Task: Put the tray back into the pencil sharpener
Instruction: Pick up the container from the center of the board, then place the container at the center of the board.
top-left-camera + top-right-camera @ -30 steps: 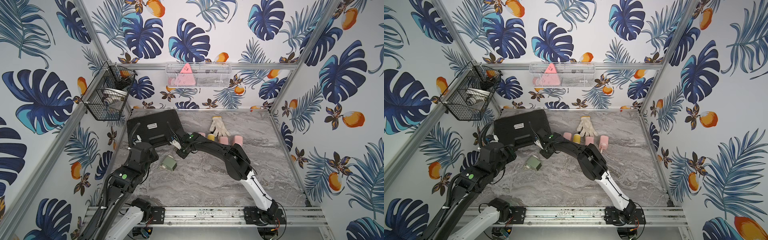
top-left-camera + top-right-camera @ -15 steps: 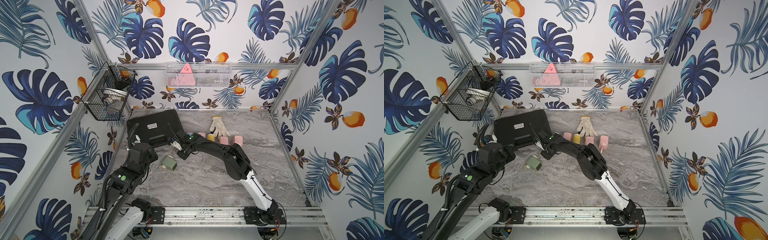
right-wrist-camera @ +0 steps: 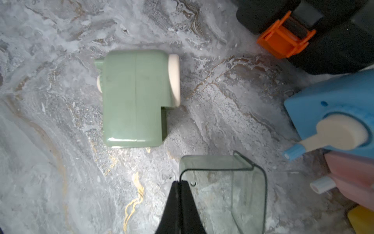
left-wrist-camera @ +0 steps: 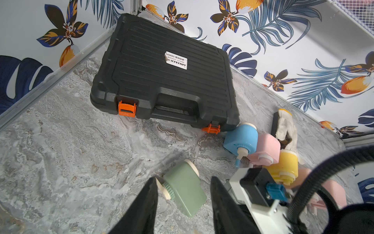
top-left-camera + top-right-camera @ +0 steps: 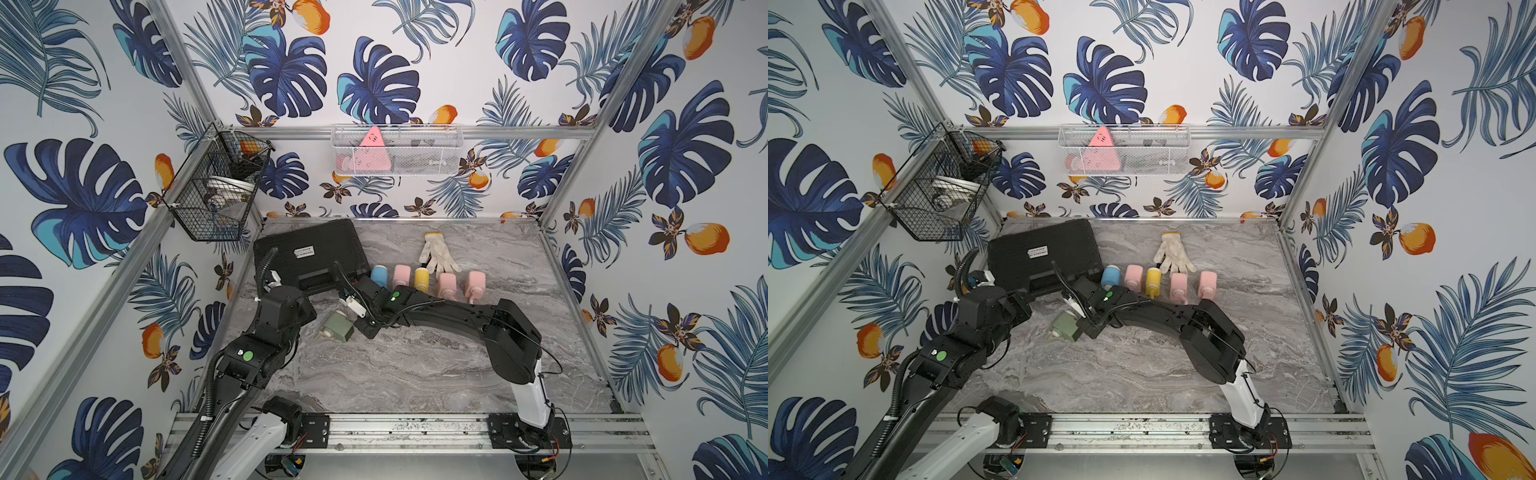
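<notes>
- A clear, green-tinted tray (image 3: 222, 192) is pinched by one thin side wall between the closed tips of the right gripper (image 3: 179, 185). In the right wrist view it looks empty, and whether it rests on the tabletop or is lifted just clear cannot be told.
- Just beside the tray, but apart from it, the green pencil sharpener (image 3: 134, 97) lies on its side on the table. A notch at one corner marks its empty slot, on the side towards the tray.
- The left gripper (image 4: 183, 179) hangs over the sharpener with its jaws partly apart, well above the body. It neither touches nor grips it.
- Progress, as a judgement: the tray is picked up and brought close, but it is not yet lined up with the slot or pushed in. Steadying the sharpener also looks left to do.
- The surface is a grey marble-patterned table (image 5: 415, 365). Near the sharpener lies a closed black tool case (image 5: 307, 253) with orange latches.
- Beyond the right arm is a row of other sharpeners, a blue one (image 5: 379, 275) first, then pink and yellow ones, and a white glove (image 5: 436, 253).
- The walls carry blue leaf wallpaper. A black wire basket (image 5: 216, 195) and a white mesh basket (image 5: 399, 151) hang on them.
</notes>
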Controlling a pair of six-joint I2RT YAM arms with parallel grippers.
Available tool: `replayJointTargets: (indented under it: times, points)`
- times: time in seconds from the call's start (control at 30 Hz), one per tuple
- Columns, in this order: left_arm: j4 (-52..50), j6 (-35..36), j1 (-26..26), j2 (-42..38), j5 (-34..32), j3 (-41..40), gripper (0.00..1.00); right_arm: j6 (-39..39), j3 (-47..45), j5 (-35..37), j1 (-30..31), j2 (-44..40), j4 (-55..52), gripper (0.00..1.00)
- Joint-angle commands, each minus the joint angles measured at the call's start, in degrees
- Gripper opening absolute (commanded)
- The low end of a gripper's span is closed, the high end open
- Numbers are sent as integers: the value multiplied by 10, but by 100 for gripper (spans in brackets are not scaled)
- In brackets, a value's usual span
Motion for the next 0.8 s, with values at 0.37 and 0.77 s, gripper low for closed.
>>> replayJointTargets:
  times: [0.37,0.77]
  points:
    - [10,-7,1,5,2,-4,47,162,-50,89,3,-82,-47,0]
    - [35,-19,1,29,20,-24,47,537,-268,191,38,-236,-119,0]
